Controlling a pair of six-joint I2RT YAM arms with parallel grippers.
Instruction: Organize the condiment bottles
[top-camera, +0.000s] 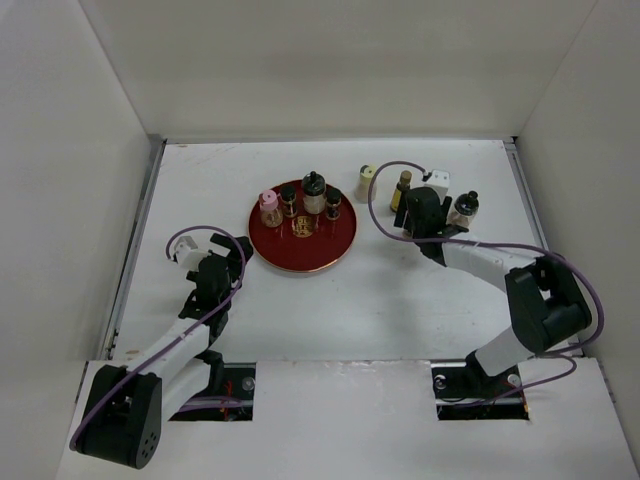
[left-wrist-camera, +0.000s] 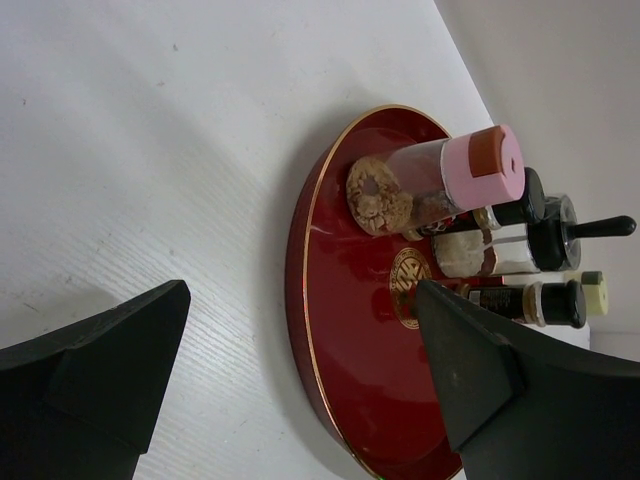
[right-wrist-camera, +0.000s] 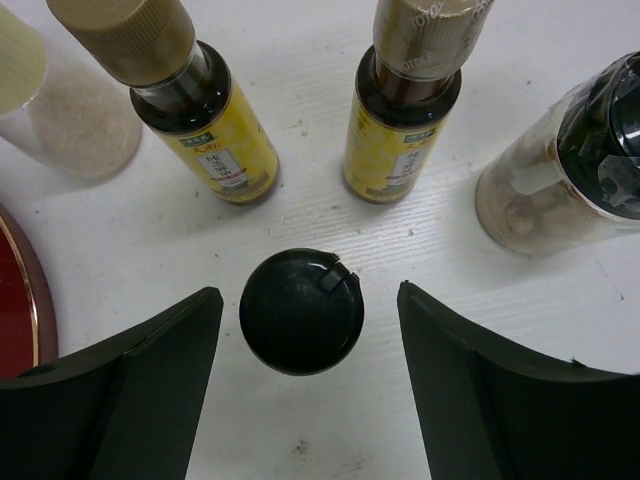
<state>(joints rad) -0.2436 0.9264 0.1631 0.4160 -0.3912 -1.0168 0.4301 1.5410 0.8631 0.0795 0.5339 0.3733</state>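
Observation:
My right gripper (right-wrist-camera: 310, 305) is open, its fingers on either side of a black round-capped bottle (right-wrist-camera: 301, 311) seen from above, not touching it. Beyond it stand two slim amber bottles (right-wrist-camera: 205, 120) (right-wrist-camera: 405, 110), a cream-capped jar (right-wrist-camera: 40, 95) and a dark-capped jar (right-wrist-camera: 570, 180). In the top view the right gripper (top-camera: 425, 212) hides the black-capped bottle, between an amber bottle (top-camera: 403, 188) and the dark-capped jar (top-camera: 465, 207). A pink-capped jar (top-camera: 268, 208) and three dark-capped bottles (top-camera: 314, 192) stand on the red tray (top-camera: 300, 262). My left gripper (top-camera: 228, 262) is open and empty, left of the tray.
The left wrist view shows the tray's rim (left-wrist-camera: 300, 300) between my open fingers, with the pink-capped jar (left-wrist-camera: 450, 175) at its far side. White walls enclose the table on the left, back and right. The tray's edge (right-wrist-camera: 20, 300) lies left of my right gripper.

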